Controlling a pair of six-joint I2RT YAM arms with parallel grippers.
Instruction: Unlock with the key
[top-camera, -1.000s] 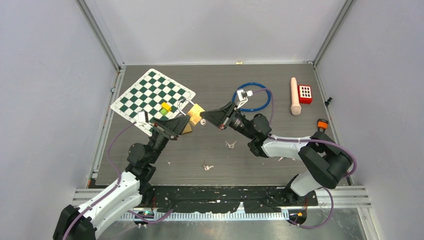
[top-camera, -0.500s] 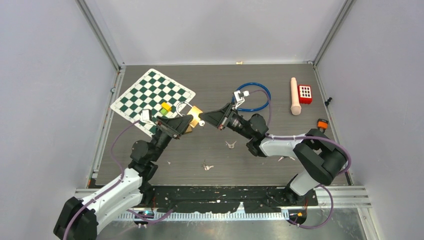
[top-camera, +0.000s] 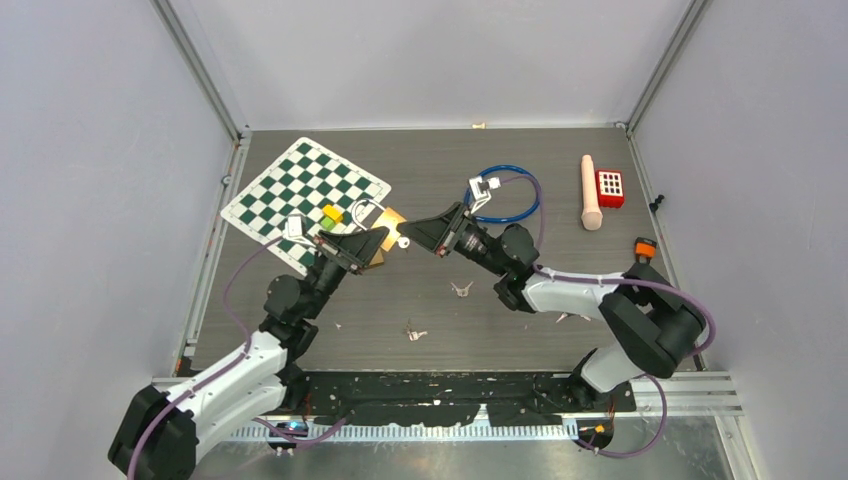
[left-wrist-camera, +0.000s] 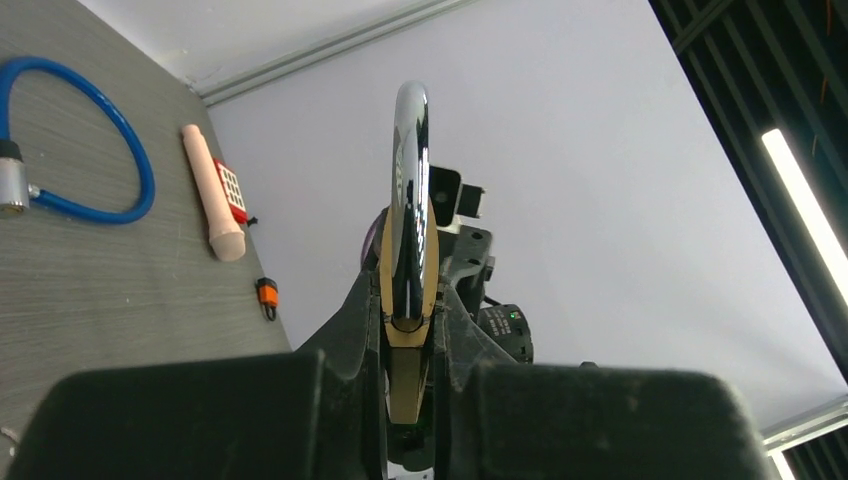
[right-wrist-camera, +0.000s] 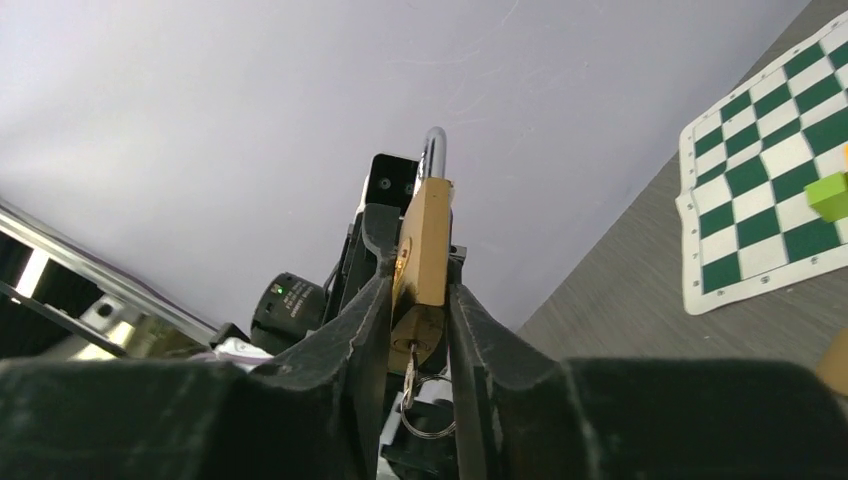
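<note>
A brass padlock is being held edge-on in the clamped left tool, above the counter and just right of the chessboard mat. A key is sitting in the padlock's base, flanked by the narrowly parted right tool; whether the key is being gripped cannot be told.

Brass-gold padlock, green-white checkered board

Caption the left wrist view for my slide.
Left tool clamps the brass padlock edge-on, chrome shackle outward; blue cable loop lies beyond.
</note>
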